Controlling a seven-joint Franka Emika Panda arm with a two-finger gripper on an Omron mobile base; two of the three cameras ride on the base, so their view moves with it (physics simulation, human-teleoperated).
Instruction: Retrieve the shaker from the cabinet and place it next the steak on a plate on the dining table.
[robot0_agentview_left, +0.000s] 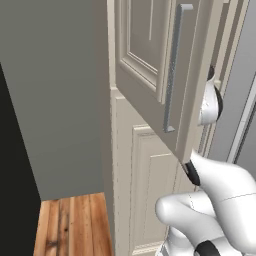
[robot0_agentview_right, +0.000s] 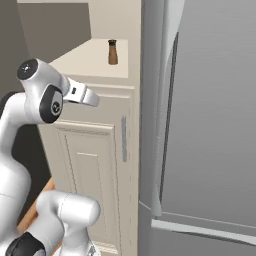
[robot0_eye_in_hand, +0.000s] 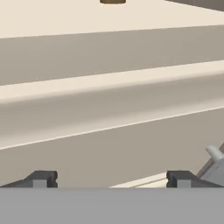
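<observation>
Left base view: behind arm, left side, close on the cabinet (robot0_agentview_left: 125, 200), looks fwd past its open upper door (robot0_agentview_left: 155, 65). Right base view: behind arm, right side, same cabinet front plus shelf w/ shaker (robot0_agentview_right: 113, 52). Hand view: very near, faces shelf edge (robot0_eye_in_hand: 109, 92), shaker base at top.

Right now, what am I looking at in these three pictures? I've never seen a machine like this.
It is a white robot arm on a driving base, in a computer-drawn kitchen. Two pictures come from cameras behind it, left and right; the third looks out from its hand. It faces a cream cabinet whose upper door stands open. On the shelf inside stands a small brown shaker, which the arm must fetch. In the hand picture, the gripper shows its jaws wide apart and holding nothing, below the shelf's edge.
</observation>
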